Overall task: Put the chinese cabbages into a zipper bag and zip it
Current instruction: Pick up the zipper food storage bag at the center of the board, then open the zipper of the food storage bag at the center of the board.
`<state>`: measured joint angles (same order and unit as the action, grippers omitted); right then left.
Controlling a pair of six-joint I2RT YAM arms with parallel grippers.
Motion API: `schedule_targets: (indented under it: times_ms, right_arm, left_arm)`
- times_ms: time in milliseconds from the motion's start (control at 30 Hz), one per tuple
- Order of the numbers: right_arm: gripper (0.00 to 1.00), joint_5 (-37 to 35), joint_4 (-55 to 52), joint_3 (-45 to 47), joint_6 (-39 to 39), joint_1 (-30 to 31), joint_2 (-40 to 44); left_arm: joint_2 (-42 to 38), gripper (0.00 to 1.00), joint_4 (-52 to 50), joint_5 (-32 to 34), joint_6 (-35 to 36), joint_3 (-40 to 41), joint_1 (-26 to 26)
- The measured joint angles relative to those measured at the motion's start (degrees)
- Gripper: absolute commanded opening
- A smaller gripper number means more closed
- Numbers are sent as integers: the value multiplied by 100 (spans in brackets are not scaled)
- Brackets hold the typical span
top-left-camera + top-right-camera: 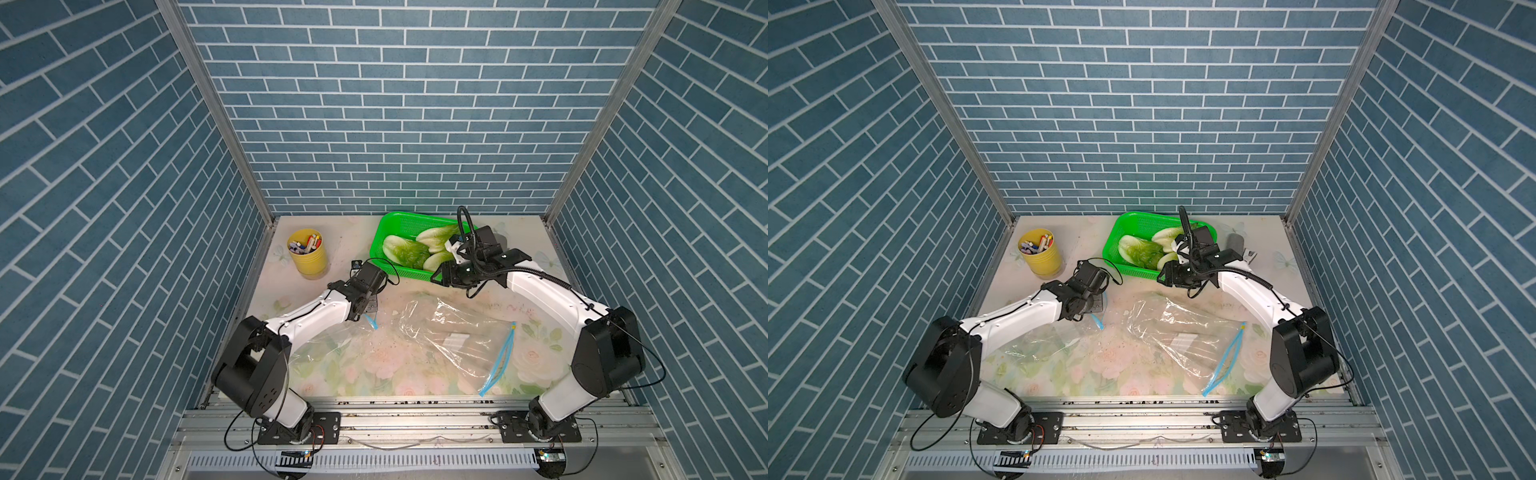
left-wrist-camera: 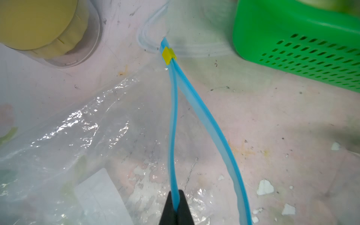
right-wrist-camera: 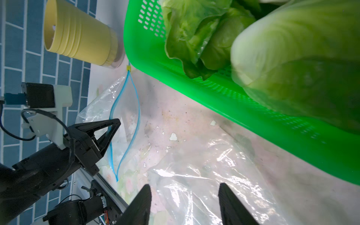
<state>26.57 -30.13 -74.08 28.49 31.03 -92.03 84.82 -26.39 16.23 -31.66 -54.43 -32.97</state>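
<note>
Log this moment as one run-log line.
left claw: shut on zipper bag lip | right claw: open, empty | chinese cabbages: in green basket | bag: unzipped

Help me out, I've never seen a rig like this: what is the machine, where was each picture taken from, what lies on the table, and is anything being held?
This is a robot with two arms fixed to the table's near edge, each ending in a two-fingered hand. Two pictures look down from overhead, side by side like a pair of eyes. The other two come from a camera on each wrist.

On the flowery table stand a green basket holding three cabbages and a yellow cup of pens. Two clear zipper bags lie nearer the arms.

The left hand is shut on one blue lip of the left bag, whose mouth gapes open. The right bag lies loose. The right hand is open and empty, by the basket's near rim.
</note>
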Motion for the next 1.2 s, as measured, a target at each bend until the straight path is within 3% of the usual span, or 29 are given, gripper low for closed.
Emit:
schedule_targets:
  times_ms: [467,833,1200]
  right_arm:
    - [62,444,166,-944,522,905,-881]
    - [51,275,55,-1298,616,1054,-1567]
    - [52,48,4,-1340,584,1137,-1624]
  left_arm:
    - [-876,0,186,-822,1204,39,-83]
    - [-1102,0,243,-1021,1499,24,-146]
    - [-1217,0,354,-1012,1611,-149,-146]
